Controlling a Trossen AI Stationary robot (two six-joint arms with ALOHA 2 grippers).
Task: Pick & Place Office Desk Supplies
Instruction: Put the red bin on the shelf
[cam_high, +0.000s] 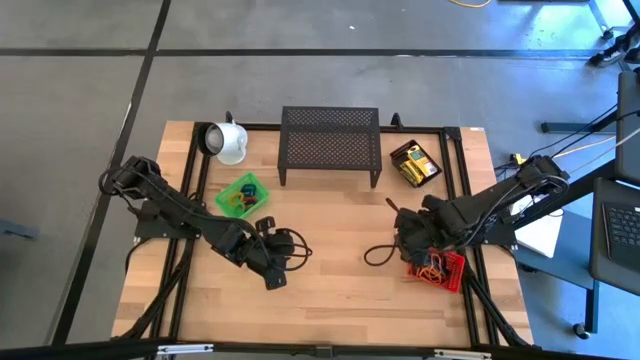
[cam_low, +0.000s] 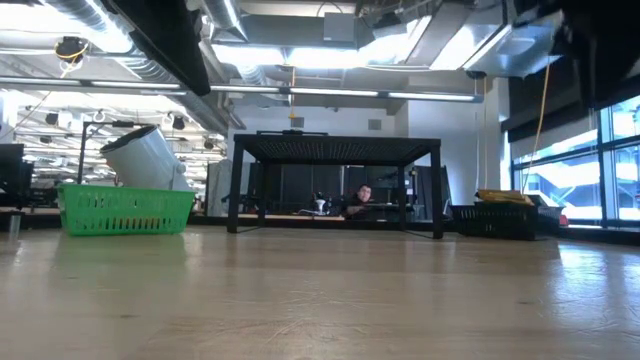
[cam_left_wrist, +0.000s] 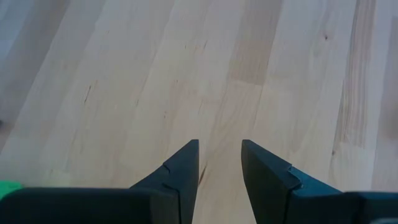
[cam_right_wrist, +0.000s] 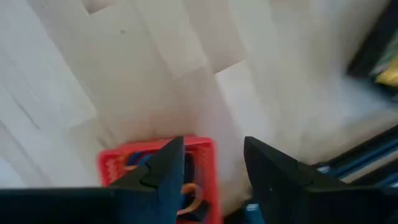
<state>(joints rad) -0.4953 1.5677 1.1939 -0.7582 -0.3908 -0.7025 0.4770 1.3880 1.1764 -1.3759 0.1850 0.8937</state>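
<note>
Thin coloured loops (cam_high: 434, 266) lie in a red basket (cam_high: 452, 272) at the table's right edge; an orange loop (cam_right_wrist: 190, 195) shows in the right wrist view. More loops (cam_high: 240, 198) fill a green basket (cam_high: 242, 194) at the left. Flat yellow boxes (cam_high: 416, 165) sit in a black tray (cam_high: 414, 162) at the far right. My right gripper (cam_right_wrist: 214, 163) hangs open above the red basket's (cam_right_wrist: 155, 163) left side, pointing down, nothing between its fingers. My left gripper (cam_left_wrist: 219, 163) stands open over bare wood near the table's middle (cam_high: 275, 276).
A white mug (cam_high: 229, 141) lies on its side at the far left beside a black mesh shelf (cam_high: 330, 146) at the far middle. Bare wood (cam_high: 335, 240) lies between the two grippers. In the low view a person (cam_low: 361, 197) sits in the room behind the table.
</note>
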